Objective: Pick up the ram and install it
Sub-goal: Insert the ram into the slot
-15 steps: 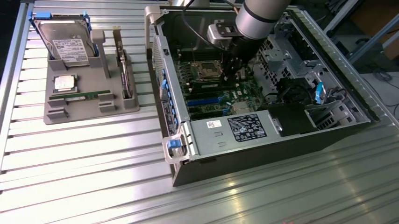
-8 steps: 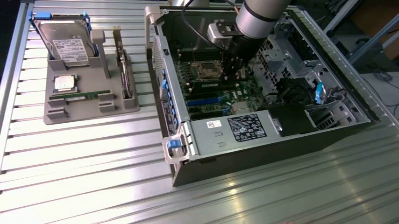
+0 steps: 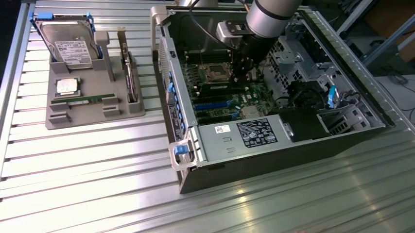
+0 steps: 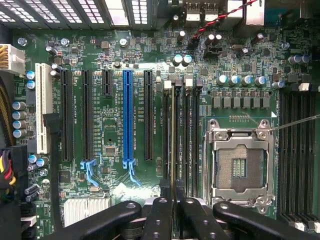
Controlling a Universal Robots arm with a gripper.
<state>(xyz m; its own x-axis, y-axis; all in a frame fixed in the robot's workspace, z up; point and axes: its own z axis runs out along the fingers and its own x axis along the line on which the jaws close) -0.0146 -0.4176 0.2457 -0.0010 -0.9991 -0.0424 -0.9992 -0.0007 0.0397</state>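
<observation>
My gripper (image 4: 173, 201) is down inside the open computer case (image 3: 272, 160), closed almost fully on the ram (image 4: 172, 140) - the thin stick is pinched between my two black fingers (image 4: 161, 216). In the wrist view it shows edge-on, as a narrow line. It runs along the bank of memory slots (image 4: 186, 130) on the motherboard (image 4: 110, 60), just beside the empty processor socket (image 4: 240, 167). I cannot tell whether it is already seated in a slot or held just above one. In the exterior view my gripper (image 3: 243, 73) hangs over the board near that socket. Well apart, on the exterior view's left, a grey tray (image 3: 77, 116) holds a second green stick (image 3: 84, 101) lying flat - along with the hard drive (image 3: 68, 46) and the square processor chip (image 3: 67, 86)
</observation>
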